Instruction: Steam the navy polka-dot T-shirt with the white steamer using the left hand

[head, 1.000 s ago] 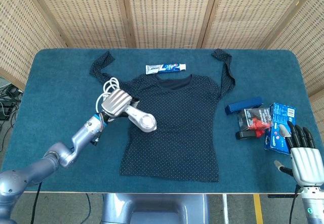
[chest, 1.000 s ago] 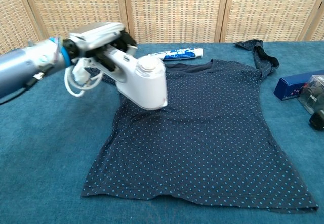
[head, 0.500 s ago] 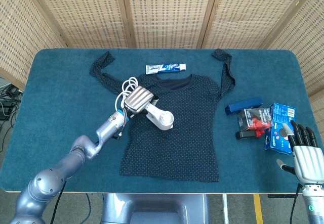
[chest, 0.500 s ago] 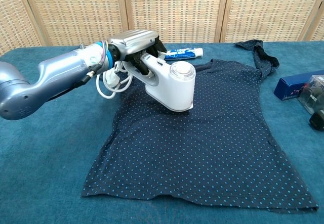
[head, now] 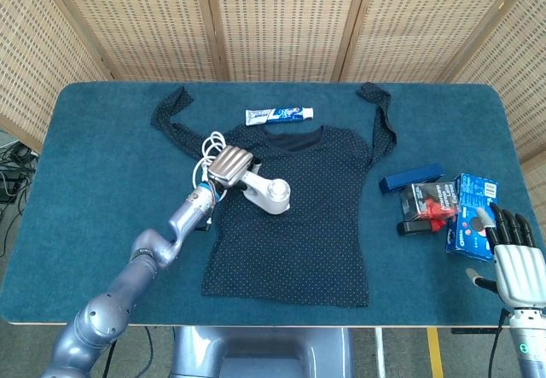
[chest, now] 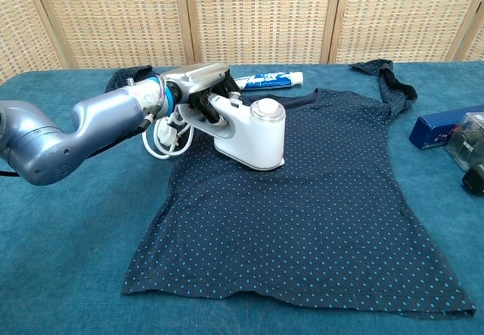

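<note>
The navy polka-dot T-shirt (head: pixel 303 216) (chest: pixel 318 214) lies flat on the blue table, sleeves spread toward the back. My left hand (head: pixel 229 165) (chest: pixel 198 82) grips the handle of the white steamer (head: pixel 266 194) (chest: pixel 253 132), whose head rests on the shirt's upper left chest area. Its white cord (head: pixel 207 151) (chest: pixel 161 140) coils beside the hand. My right hand (head: pixel 514 263) hangs at the table's front right corner, fingers straight and apart, holding nothing; the chest view does not show it.
A toothpaste tube (head: pixel 279 115) (chest: pixel 266 80) lies just behind the collar. At the right stand a dark blue box (head: pixel 411 177) (chest: pixel 441 128), a black and red item (head: pixel 429 206) and a blue packet (head: pixel 473 212).
My left hand carried the steamer from the shirt's left edge rightward and back onto the chest area, then lowered it until its head rests on the fabric. The right hand stayed still.
</note>
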{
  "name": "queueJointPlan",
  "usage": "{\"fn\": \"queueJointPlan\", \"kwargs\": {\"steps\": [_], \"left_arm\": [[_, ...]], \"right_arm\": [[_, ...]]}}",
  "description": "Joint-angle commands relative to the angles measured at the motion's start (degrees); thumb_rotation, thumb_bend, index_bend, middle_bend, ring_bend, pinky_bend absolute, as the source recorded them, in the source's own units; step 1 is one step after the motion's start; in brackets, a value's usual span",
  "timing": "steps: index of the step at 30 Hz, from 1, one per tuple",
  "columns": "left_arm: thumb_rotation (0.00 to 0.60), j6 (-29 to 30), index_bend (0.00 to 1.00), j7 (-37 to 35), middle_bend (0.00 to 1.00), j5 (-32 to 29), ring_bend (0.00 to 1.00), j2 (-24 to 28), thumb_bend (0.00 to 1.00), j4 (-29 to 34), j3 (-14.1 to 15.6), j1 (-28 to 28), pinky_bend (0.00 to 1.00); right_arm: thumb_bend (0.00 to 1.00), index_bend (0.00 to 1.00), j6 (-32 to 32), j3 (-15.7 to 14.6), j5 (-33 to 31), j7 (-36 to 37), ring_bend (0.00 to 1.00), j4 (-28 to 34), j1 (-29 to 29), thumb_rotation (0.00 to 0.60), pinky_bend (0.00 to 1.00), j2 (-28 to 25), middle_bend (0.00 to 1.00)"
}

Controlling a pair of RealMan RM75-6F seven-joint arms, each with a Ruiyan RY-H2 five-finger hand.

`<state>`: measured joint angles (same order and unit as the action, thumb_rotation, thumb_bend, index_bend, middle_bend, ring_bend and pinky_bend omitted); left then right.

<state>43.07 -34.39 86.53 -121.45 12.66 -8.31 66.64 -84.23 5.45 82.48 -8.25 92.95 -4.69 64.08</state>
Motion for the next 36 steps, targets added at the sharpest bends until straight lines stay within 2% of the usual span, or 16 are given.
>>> {"fn": "queueJointPlan", "kwargs": {"steps": [1, 15, 36], "left_arm": [[0.600, -0.1, 1.00, -0.6, 0.82, 0.0, 0.74, -0.3, 0.52, -0.2, 0.4, 0.0, 0.80], [0.600, 1.1, 1.00, -2.9, 0.82, 2.5, 0.74, 0.6, 0.51, 3.0, 4.3, -0.7, 0.80], [0.600, 7.8, 1.00, -4.0, 0.82, 7.3, 0.74, 3.4, 0.51, 11.5, 9.8, -2.4, 0.80]], "right_arm": [[0.00, 0.01, 0.0, 0.0, 0.0, 0.0, 0.00, 0.0, 0.0, 0.600, 0.00, 0.0, 0.00], [0.00, 0.01, 0.6, -0.4, 0.3, 1.1, 0.00, 0.4, -0.1, 0.600, 0.00, -0.4, 0.00], [0.00, 0.01, 0.0, -0.8, 1.2, 1.3, 0.00, 0.9, 0.0, 0.600, 0.00, -0.7, 0.00]]}}
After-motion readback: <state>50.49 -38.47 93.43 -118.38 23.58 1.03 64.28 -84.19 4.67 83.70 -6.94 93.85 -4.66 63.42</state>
